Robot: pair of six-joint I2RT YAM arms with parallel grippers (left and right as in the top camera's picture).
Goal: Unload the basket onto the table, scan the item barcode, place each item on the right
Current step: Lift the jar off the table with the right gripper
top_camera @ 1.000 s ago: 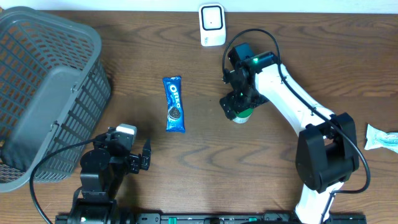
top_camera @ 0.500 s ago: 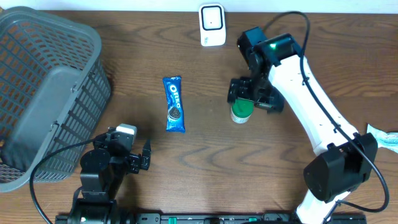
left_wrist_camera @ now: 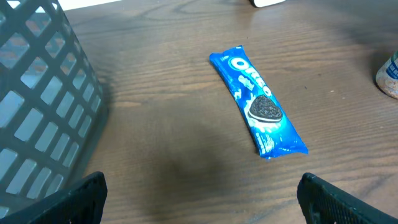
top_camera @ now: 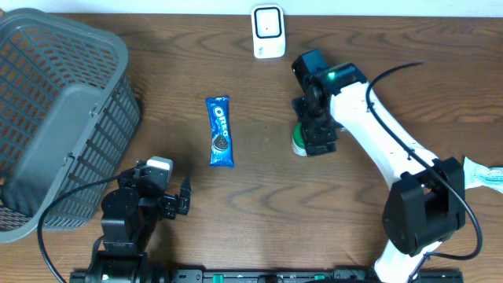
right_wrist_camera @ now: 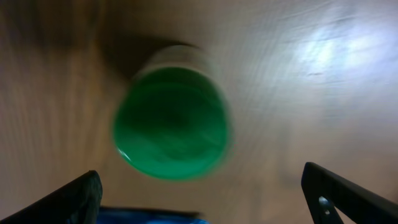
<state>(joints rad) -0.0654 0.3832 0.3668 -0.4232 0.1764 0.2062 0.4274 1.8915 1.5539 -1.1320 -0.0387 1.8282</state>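
The right gripper (top_camera: 317, 138) hung with its jaws apart directly above the green-capped jar (right_wrist_camera: 171, 124), just right of centre in the overhead view. A sound grasp required centring the cap, which sat left of middle in the wrist view, before descending.

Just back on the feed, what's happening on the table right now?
The right gripper hangs open directly above the green-capped bottle, which stands upright on the table; nothing is gripped. The left gripper is open and idle near the front edge, with the Oreo pack lying flat ahead of it. The scanner sits at the far edge, with nothing presented to it yet. The basket is off to the left.
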